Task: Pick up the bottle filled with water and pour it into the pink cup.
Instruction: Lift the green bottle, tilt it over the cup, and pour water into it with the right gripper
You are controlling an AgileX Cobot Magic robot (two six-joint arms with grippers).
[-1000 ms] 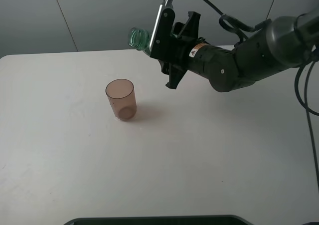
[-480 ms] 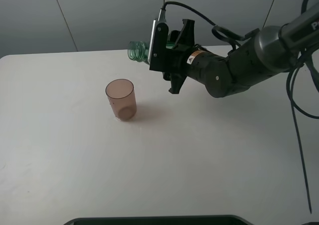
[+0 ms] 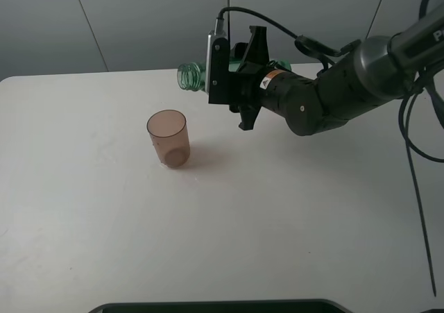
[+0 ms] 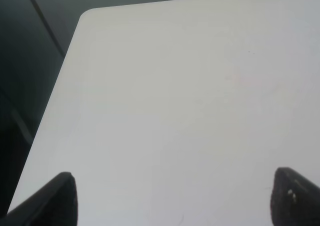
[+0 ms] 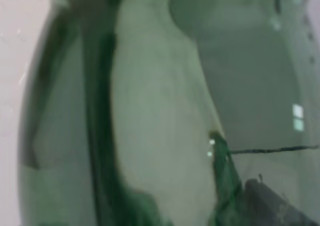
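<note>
The green-tinted bottle [image 3: 189,75] is held in the air, tilted almost flat, its open ribbed neck pointing left, above and to the right of the pink cup [image 3: 168,138]. The cup stands upright on the white table [image 3: 291,223]. My right gripper [image 3: 232,77] is shut on the bottle's body, most of which is hidden behind the fingers. In the right wrist view the bottle [image 5: 150,110] fills the frame as blurred green plastic. My left gripper [image 4: 175,203] is open and empty over bare table near the left edge; it is out of the exterior high view.
A dark object's edge [image 3: 208,305] lies along the table's front. Black cables [image 3: 416,167] hang at the right behind the right arm. A grey wall stands behind the table.
The right gripper has rotated and tipped the bottle further toward horizontal; its neck has dropped slightly and moved left toward the cup. The cup has not moved.
</note>
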